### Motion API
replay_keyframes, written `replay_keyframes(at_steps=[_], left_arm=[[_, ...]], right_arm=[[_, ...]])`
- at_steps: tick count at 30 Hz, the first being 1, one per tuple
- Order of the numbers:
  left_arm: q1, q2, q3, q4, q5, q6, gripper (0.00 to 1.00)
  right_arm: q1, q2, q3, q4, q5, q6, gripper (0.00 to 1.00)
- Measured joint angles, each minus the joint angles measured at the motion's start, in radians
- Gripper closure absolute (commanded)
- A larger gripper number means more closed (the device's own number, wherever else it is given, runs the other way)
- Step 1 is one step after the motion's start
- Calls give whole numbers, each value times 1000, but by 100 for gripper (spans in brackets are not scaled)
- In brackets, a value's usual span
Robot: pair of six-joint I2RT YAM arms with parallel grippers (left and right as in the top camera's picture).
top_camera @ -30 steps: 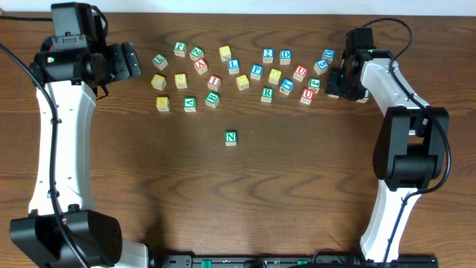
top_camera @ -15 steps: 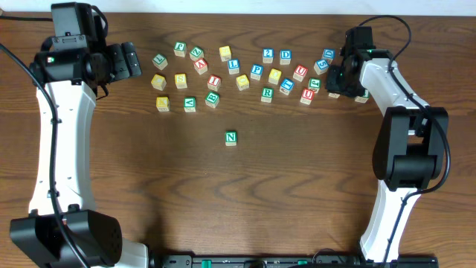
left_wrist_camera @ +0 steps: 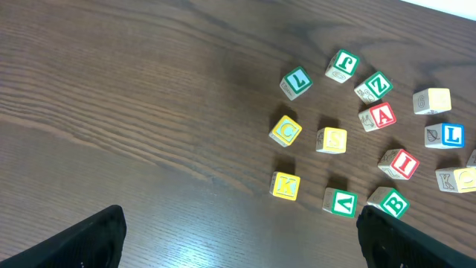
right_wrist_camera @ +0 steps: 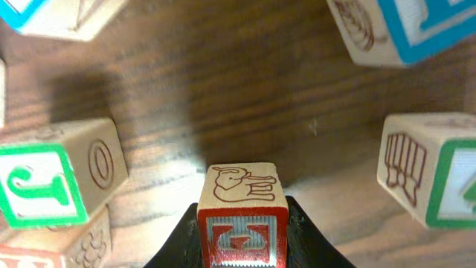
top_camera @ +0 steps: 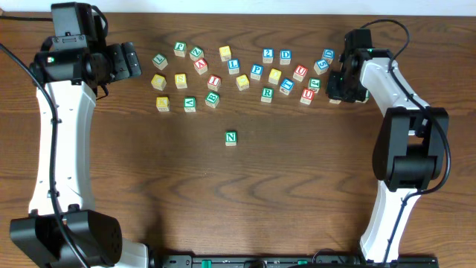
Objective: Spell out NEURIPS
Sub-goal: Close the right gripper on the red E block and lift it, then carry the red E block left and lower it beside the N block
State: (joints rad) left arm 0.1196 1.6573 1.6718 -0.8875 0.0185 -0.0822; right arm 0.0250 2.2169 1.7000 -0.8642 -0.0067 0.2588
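at the far right, the right pincer [right_wrist_camera: 242, 242] grips a red-lettered cube [right_wrist_camera: 241, 195] (letter cropped).

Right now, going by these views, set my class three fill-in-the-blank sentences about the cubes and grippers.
The N cube, standing apart from the others, has a ____ letter.
The right gripper is closed on a cube whose lettered face is framed in ____.
The left gripper holds nothing; its jaws stand ____.
Missing words: green; red; open.
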Motion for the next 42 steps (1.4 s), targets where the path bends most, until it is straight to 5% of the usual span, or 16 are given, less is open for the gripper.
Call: replay_keyframes(at_steps=[15, 29, 37, 42], left_arm=[[0, 0, 0, 0, 0, 0, 2], [0, 0, 0, 0, 0, 0, 2], [0, 0, 0, 0, 0, 0, 2], [0, 0, 0, 0, 0, 0, 2]], right_arm=[[142, -4, 2, -214, -69, 0, 82], [397, -3, 1, -199, -174, 82, 80], [461, -1, 0, -241, -182, 209, 65], [485, 0, 2, -240, -186, 174, 46]])
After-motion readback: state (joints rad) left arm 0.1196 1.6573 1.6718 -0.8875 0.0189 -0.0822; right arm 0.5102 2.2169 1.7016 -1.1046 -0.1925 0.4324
